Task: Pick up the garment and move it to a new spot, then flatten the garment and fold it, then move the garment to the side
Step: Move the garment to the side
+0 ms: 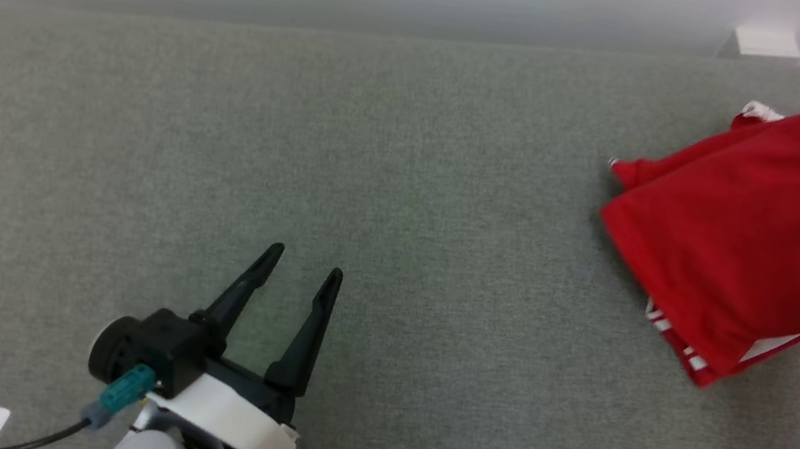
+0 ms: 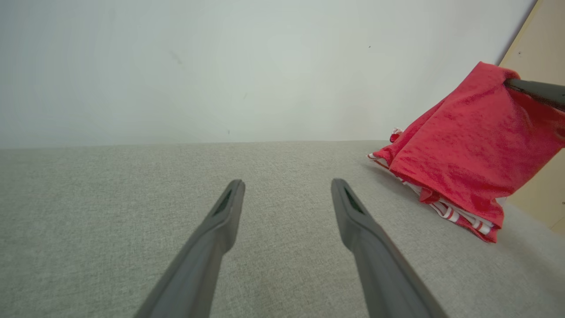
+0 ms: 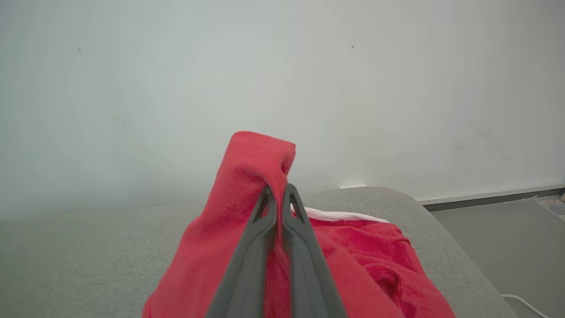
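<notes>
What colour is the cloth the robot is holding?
The cloth is red, with white stripes along its bottom edge. The left wrist view shows it best.

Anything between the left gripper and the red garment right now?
Nothing: the head view shows bare grey fabric surface separating the open left gripper from the red garment.

The garment (image 1: pixel 744 236), red with white-striped trim, sits bunched at 2 o'clock, one corner lifted into a peak, lower edge resting down.
</notes>
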You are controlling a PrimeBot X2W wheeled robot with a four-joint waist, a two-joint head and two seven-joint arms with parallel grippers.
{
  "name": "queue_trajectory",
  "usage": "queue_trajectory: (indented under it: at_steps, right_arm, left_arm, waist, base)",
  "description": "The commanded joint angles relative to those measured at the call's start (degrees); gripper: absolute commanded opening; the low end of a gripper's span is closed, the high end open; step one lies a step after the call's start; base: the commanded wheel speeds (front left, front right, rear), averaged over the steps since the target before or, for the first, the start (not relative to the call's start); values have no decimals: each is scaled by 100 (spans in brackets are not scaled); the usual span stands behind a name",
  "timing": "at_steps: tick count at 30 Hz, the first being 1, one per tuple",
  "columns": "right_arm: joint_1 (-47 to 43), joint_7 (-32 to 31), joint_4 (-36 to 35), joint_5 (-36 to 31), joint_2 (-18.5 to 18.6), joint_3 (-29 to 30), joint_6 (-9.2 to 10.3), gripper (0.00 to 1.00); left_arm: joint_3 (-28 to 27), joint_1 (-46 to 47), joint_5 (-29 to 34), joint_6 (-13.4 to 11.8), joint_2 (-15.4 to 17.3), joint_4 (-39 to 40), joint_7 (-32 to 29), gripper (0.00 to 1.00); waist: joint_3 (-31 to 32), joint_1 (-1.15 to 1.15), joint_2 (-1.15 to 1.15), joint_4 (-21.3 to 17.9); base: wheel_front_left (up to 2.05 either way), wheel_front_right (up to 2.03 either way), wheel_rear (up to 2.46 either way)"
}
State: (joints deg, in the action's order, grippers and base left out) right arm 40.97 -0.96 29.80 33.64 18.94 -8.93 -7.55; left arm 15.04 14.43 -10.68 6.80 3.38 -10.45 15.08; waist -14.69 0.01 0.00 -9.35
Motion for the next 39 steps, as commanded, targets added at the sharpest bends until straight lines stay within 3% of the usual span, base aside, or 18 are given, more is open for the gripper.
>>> queue_trajectory:
  at_steps: [1, 6, 10, 21, 22, 24, 32, 39]
  right_arm:
    - [186, 58, 51, 94, 93, 59, 16, 0]
    - [638, 113, 390, 274, 512, 385, 16, 0]
    - [968, 235, 1076, 410, 830, 887, 16, 0]
    - [1740, 531, 3185, 147, 979, 1357, 16, 0]
    - [1810, 570, 3391, 65, 1002, 1380, 16, 17]
    - [1919, 604, 3728, -33, 960, 1398, 16, 100]
    - [1832, 1006, 4002, -321, 874, 1090, 16, 100]
    - [1324, 1332, 3335, -401, 724, 352, 16, 100]
  left_arm:
    - [-38, 111, 65, 24, 53, 21, 6, 100]
    - [-103, 250, 112, 50, 94, 45, 6, 100]
    - [-116, 375, 143, 61, 139, 67, 6, 100]
    - [-106, 579, 149, 71, 193, 44, -1, 100]
    - [-112, 579, 137, 72, 186, 33, -2, 100]
    - [-120, 561, 100, 61, 171, 12, -1, 100]
    - [-285, 389, 2, 63, 79, 8, 1, 100]
    - [-706, -145, -102, 36, 14, -73, 1, 100]
  waist:
    - [-498, -1, 0, 213]
    - [-880, -1, 0, 279]
    - [-1149, -1, 0, 352]
    - [-1527, -1, 0, 553]
    - [-1515, -1, 0, 575]
    - [-1451, -1, 0, 608]
    - [-864, -1, 0, 615]
    - [437, -1, 0, 589]
  base:
    - [0, 0, 0]
    - [0, 0, 0]
    - [0, 0, 0]
    - [0, 0, 0]
    - [0, 0, 0]
    - [0, 0, 0]
    - [0, 0, 0]
    - [0, 0, 0]
